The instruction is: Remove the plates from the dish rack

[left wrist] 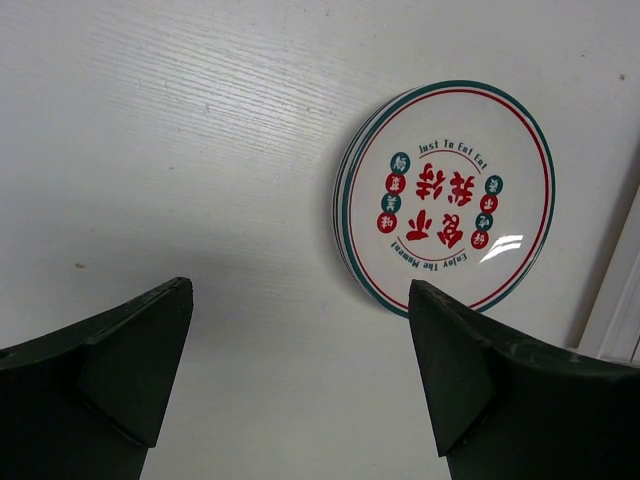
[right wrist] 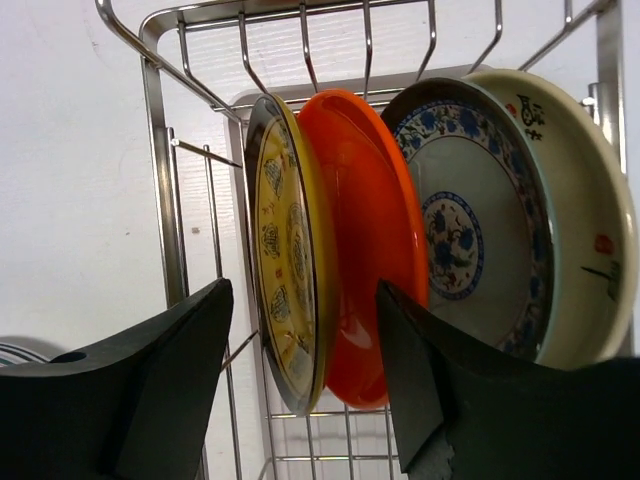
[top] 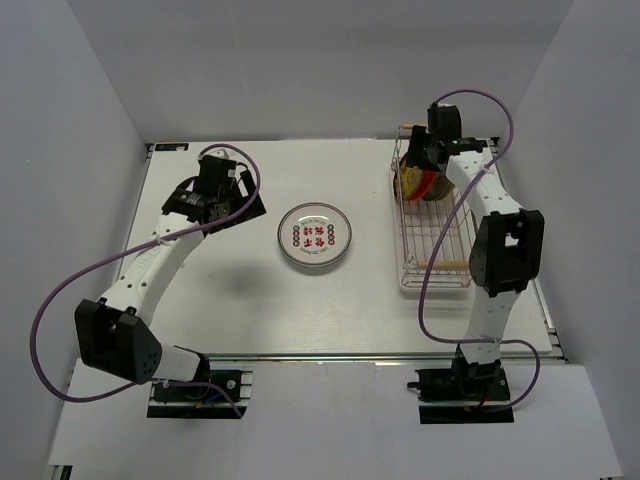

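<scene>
The dish rack (top: 404, 262) stands at the right of the table with plates (top: 421, 184) on edge at its far end. In the right wrist view a tan-yellow patterned plate (right wrist: 285, 250), an orange-red plate (right wrist: 365, 220) and a blue-patterned plate (right wrist: 470, 240) stand side by side inside the rack's wires (right wrist: 160, 150). My right gripper (right wrist: 303, 295) is open, its fingers straddling the yellow plate, the right finger overlapping the orange plate. White plates with red motifs (top: 314, 237) lie stacked flat mid-table. My left gripper (left wrist: 300, 295) hovers wide open and empty over bare table beside those white plates (left wrist: 445, 195).
A cream dish (right wrist: 590, 250) leans behind the blue-patterned plate at the rack's end. The near half of the rack holds nothing, with a wooden bar (top: 443, 265) across it. White walls enclose the table on three sides.
</scene>
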`<move>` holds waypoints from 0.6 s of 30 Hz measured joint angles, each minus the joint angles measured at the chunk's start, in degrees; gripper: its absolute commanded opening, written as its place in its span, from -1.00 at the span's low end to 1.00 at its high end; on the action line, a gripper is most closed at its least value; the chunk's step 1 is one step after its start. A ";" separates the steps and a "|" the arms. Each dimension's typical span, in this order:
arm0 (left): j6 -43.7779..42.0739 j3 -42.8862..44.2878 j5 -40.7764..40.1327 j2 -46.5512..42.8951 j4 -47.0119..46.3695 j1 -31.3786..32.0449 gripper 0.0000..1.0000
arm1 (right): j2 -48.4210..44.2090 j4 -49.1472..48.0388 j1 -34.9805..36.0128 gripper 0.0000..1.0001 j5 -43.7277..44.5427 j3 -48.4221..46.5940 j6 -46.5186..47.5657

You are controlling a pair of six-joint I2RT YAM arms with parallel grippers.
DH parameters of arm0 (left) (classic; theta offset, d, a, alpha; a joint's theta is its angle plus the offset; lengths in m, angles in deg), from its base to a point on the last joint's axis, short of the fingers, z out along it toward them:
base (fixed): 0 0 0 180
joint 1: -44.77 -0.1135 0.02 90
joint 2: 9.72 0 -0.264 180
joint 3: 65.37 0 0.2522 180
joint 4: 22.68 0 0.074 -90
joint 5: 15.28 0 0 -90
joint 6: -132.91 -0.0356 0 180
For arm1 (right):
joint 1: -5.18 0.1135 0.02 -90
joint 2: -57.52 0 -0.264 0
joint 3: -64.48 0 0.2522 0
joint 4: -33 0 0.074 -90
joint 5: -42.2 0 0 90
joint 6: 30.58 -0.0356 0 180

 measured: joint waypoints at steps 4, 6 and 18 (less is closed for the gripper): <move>-0.02 -0.11 -0.04 0.00 0.00 0.00 0.96 | 1.70 -0.39 -0.48 0.12 -1.66 -0.92 0.09; 0.00 -0.22 -0.07 0.00 -0.04 0.00 0.96 | 2.58 -0.42 -0.70 -0.03 -2.36 -1.57 0.15; -0.02 -0.85 -0.28 0.00 0.00 0.00 0.96 | 3.96 0.83 -1.51 -0.93 -0.11 -3.06 1.81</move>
